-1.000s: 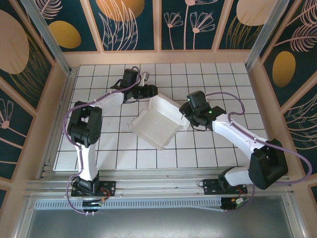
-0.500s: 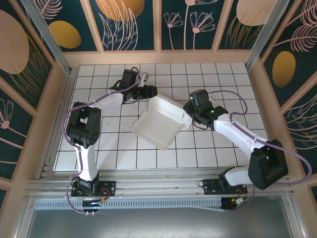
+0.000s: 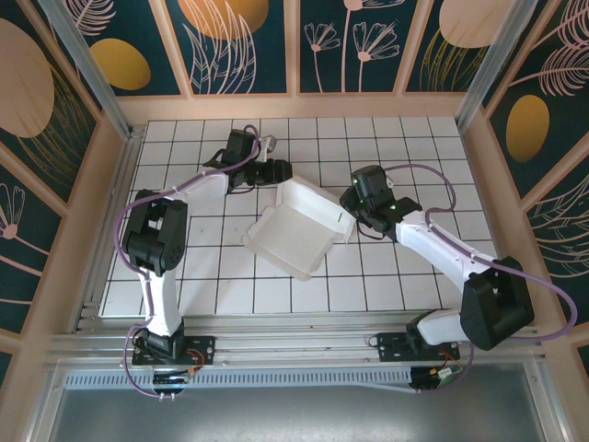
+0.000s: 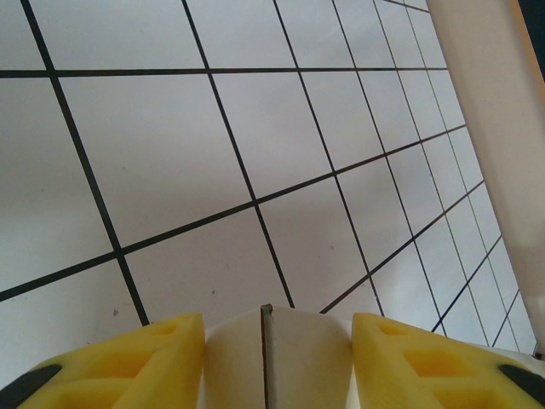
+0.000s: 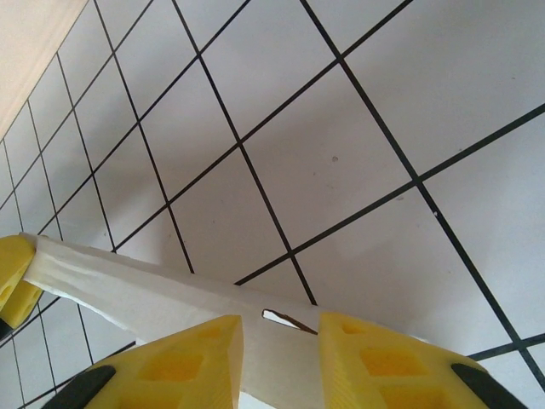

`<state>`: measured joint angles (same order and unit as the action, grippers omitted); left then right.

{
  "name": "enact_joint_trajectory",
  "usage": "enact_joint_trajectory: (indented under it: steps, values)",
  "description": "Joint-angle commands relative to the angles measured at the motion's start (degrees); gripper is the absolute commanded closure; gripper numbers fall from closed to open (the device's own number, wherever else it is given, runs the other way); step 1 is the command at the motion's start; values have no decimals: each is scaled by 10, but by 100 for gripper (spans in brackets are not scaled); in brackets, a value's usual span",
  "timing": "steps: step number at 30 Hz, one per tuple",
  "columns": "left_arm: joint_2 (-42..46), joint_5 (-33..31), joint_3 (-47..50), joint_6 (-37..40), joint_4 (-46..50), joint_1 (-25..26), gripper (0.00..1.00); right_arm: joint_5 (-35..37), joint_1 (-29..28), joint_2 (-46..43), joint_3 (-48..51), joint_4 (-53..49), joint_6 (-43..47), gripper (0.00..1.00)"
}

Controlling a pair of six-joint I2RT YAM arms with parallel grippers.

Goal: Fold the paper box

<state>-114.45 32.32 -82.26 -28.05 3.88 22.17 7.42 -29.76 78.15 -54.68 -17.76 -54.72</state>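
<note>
The white paper box (image 3: pixel 293 230) lies half formed in the middle of the grid table, its walls raised. My left gripper (image 3: pixel 280 172) is shut on a slit cardboard tab at the box's far left corner. In the left wrist view that tab (image 4: pixel 311 341) fills the gap between the yellow fingers (image 4: pixel 128 362). My right gripper (image 3: pixel 349 211) is at the box's right corner. Its jaws stand narrow, with a slotted piece of the box wall (image 5: pixel 128 290) between the yellow fingers (image 5: pixel 392 362). The wall runs left from there to another yellow finger (image 5: pixel 12 277).
The white grid table (image 3: pixel 414 147) is ringed by a beige raised border (image 3: pixel 479 175) and patterned panels. A beige wall (image 4: pixel 502 128) rises at the right of the left wrist view. Both arm bases sit on the rail (image 3: pixel 294 345) at the near edge.
The right gripper has drawn its jaws closer together and crept a little toward the far side along the box's corner. The box shifted slightly. The left arm has held still.
</note>
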Motion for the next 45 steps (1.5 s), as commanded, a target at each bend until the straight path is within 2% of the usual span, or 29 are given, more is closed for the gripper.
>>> enact_joint_trajectory:
  steps: [1,11,18,21,23,25,26,29,32,36,39,43,45]
  values:
    - [12,5,9,4,7,-1,53,-11,-8,1,2,-6,2,70]
    - [13,5,17,-8,-2,0,53,-30,-35,26,-23,-67,-15,70]
    - [16,16,21,-18,-12,0,53,-58,-39,53,-42,-70,-19,66]
    - [19,16,20,-18,-14,-1,53,-29,-43,56,-60,-81,-1,66]
    - [25,9,19,-18,-16,-1,53,26,-39,55,-71,-96,32,65]
    - [39,-7,22,-7,-18,0,46,68,-28,50,-74,-106,83,63]
    - [52,-23,26,4,-20,-1,42,68,-20,46,-71,-102,125,60]
    - [98,-96,41,46,-11,-1,32,3,13,33,-55,-87,279,53]
    - [142,-179,59,69,22,-2,27,-35,17,33,-57,-114,388,50]
    - [219,-218,127,64,36,0,26,-94,15,29,-75,-145,432,48]
    - [283,-217,225,53,-10,1,26,-114,-10,10,-81,-148,441,49]
    - [357,-223,356,80,-78,1,28,-33,-92,3,-115,-201,443,54]
    - [367,-238,381,116,-84,1,29,5,-126,17,-143,-242,438,56]
